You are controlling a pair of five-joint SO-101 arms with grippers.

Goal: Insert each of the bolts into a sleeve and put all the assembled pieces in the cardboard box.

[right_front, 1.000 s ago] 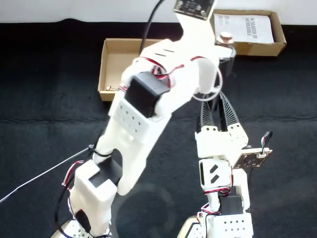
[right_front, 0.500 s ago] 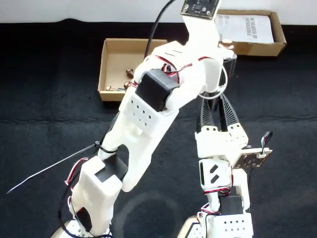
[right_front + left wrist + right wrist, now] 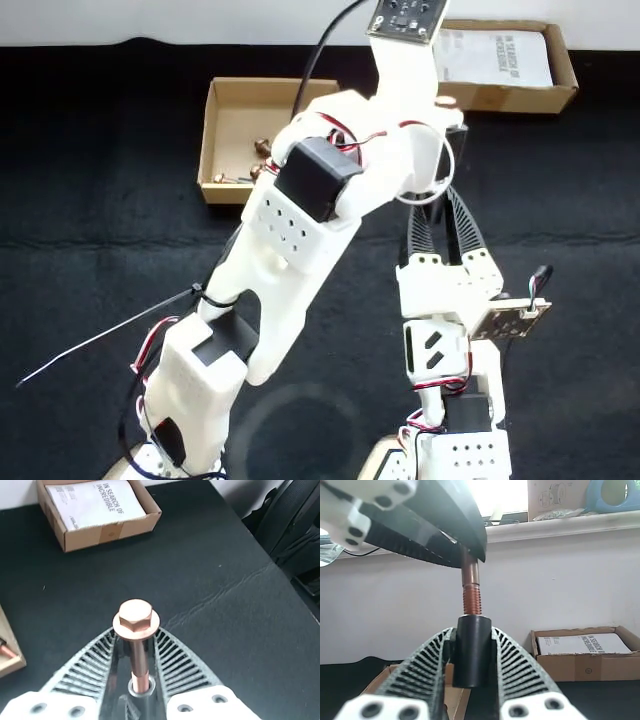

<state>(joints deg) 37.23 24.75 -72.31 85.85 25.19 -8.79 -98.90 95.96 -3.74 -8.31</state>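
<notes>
On the black table, the cardboard box lies at about 10 o'clock in the high view, with a few copper pieces at its 6 o'clock side. The left arm stretches from 7 o'clock toward 1 o'clock. The left gripper is closed tightly on the bolt, just under the hexagonal head, and the shaft points down. Directly below, the right gripper grips the black sleeve, which stands upright between its 2 fingers. The threaded end of the bolt is at the mouth of the sleeve; how deep it goes I cannot tell. A 2nd box with a booklet lies at 1 o'clock.
</notes>
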